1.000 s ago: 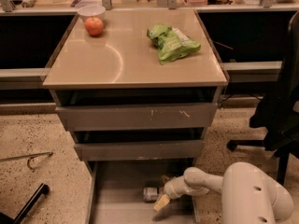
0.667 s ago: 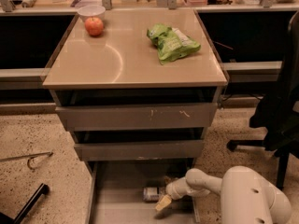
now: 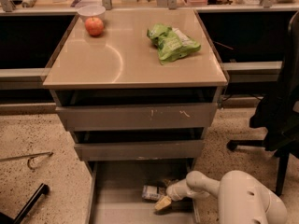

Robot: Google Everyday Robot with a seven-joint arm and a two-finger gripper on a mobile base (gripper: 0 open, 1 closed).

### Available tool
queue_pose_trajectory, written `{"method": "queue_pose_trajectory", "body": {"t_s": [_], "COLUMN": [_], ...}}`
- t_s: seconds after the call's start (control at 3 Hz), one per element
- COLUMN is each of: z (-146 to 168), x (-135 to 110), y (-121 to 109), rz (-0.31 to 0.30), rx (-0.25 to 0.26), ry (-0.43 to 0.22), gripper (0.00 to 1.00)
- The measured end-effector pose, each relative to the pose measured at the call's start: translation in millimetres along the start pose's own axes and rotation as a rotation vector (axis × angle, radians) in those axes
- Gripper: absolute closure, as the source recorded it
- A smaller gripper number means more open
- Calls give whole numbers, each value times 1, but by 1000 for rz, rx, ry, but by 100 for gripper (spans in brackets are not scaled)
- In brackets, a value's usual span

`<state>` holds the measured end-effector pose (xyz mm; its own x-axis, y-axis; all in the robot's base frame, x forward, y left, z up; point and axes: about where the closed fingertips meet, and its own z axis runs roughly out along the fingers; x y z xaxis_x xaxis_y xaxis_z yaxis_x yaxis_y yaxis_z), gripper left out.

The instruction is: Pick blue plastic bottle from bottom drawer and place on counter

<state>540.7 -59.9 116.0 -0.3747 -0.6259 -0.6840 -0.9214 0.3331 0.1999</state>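
Nearest you, at the right, your robot's white rounded arm reaches left into the grey metal bottom drawer, which stands pulled out with its flat tray floor exposed. Your pincer sits low over that floor, right of centre. Whether the pincer is apart or together cannot be told from this view.

The small pale blue plastic bottle with the whitish label lies on its side on the drawer floor, just left of the pincer. Contact between the two cannot be confirmed.

Above and behind, the grey middle drawer front is partly out. The taller grey upper drawer front carries pale scratch marks.

On the speckled floor at the left lies a thin metal hook. A black chair stands at the right.

Farther back, the glossy beige square desk tops the cabinet. On it you have a crumpled green snack bag at the far right, a red apple at the far left, and a pale bowl just behind the apple.
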Motion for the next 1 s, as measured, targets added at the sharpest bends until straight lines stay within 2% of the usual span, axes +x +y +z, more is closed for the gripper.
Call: {"method": "queue_pose_trajectory", "body": {"t_s": [0.67,1.0], "z": [0,-29], "x": [0,-25], "y": [0,13], "rz": [0,-46], "rx": [0,-16], "ry": [0,-87], "gripper": [62,85]}}
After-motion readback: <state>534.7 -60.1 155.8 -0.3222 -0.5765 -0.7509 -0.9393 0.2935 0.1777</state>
